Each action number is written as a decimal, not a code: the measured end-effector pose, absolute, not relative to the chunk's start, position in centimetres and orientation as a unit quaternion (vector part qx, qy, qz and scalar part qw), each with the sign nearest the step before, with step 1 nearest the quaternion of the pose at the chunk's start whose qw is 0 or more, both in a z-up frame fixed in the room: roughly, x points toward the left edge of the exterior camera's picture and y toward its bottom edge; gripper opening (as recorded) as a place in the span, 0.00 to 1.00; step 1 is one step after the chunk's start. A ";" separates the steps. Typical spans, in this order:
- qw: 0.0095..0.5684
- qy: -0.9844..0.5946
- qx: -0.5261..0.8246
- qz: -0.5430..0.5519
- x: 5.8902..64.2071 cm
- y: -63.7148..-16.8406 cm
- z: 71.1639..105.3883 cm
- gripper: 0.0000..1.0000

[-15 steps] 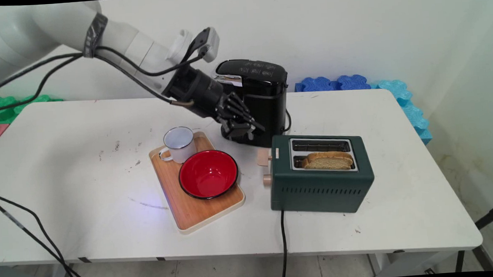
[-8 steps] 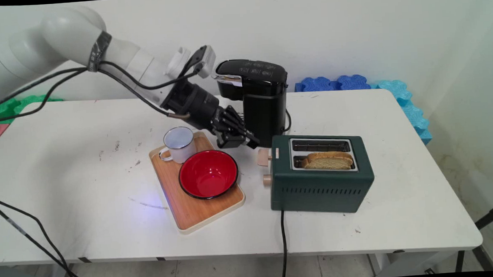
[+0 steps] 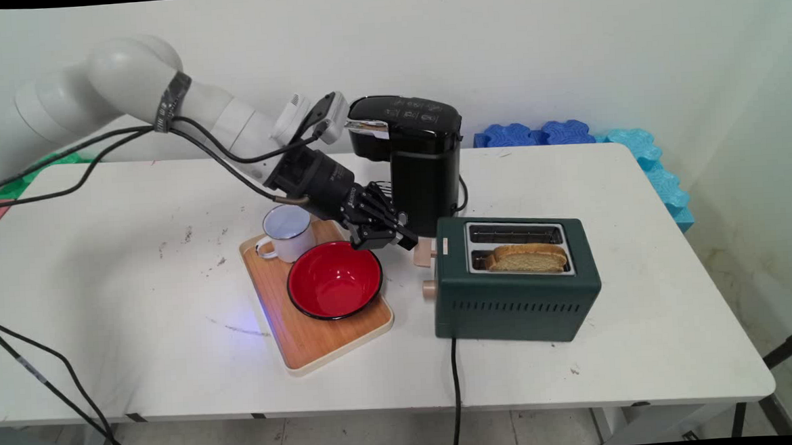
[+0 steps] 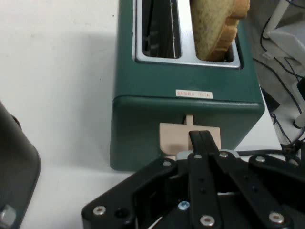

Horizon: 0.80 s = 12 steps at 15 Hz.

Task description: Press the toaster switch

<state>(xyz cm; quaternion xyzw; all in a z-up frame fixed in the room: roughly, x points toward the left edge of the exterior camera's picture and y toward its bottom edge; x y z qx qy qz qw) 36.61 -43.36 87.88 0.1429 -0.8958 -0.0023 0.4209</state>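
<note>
gripper (image 4: pixel 204 138) has its fingers pinched together with nothing in them, just short of the toaster's (image 3: pixel 516 297) beige lever (image 4: pixel 172 139), bread slice (image 3: pixel 527 258) standing in the near slot.

Green toaster (image 3: pixel 516 297), beige lever (image 4: pixel 189 137), red bowl (image 3: pixel 334 278)
</note>
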 end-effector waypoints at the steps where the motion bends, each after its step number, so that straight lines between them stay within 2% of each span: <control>1: 0.423 -0.895 0.142 -0.002 36.6 -43.4 87.8 0.00; 12: 0.437 -0.890 0.132 -0.003 35.2 -43.7 86.6 0.00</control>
